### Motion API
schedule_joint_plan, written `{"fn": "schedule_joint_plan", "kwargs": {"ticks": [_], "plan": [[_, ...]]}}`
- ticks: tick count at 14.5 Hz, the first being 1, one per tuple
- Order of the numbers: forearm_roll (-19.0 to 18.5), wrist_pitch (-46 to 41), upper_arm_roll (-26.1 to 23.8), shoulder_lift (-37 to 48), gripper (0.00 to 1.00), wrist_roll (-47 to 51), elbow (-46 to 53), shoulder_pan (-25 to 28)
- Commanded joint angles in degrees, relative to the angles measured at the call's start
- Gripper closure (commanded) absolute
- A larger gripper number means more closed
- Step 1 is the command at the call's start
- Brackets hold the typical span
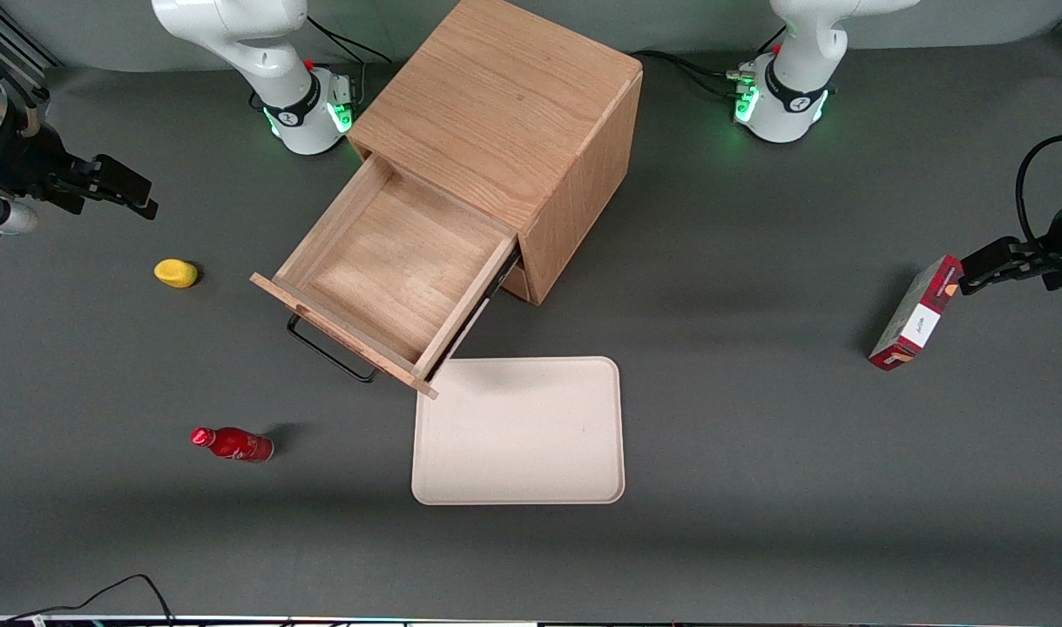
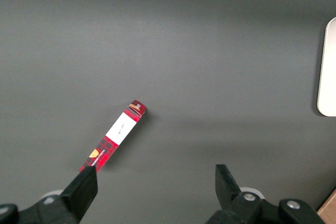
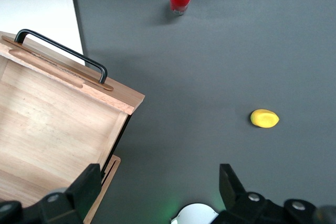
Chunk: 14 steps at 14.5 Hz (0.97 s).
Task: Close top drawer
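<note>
The top drawer (image 1: 391,261) of the light-oak cabinet (image 1: 504,113) stands pulled far out and is empty inside. Its black bar handle (image 1: 326,353) is on the flat wood front, facing the front camera. The drawer (image 3: 52,129) and its handle (image 3: 63,51) also show in the right wrist view. My right gripper (image 1: 134,196) is open and empty. It hovers above the table toward the working arm's end, well apart from the drawer. Its fingers spread wide in the right wrist view (image 3: 160,174).
A beige tray (image 1: 520,431) lies just in front of the drawer, nearer the front camera. A red bottle (image 1: 234,444) stands upright, and a yellow object (image 1: 176,273) sits below my gripper. A red box (image 1: 914,313) stands toward the parked arm's end.
</note>
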<state>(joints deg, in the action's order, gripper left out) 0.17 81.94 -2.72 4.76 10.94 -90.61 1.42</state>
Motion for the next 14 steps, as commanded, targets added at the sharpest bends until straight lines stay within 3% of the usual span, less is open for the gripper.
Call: {"fn": "schedule_joint_plan", "kwargs": {"ticks": [1, 10, 14], "plan": [[1.2, -1.3, -0.2, -0.7, 0.00, -1.3, 1.8, -0.8], [0.7, -0.3, -0.1, -2.5, 0.00, -1.5, 3.5, -0.7], [-0.6, -1.0, -1.0, -5.9, 0.00, -1.8, 9.0, 0.0]]}}
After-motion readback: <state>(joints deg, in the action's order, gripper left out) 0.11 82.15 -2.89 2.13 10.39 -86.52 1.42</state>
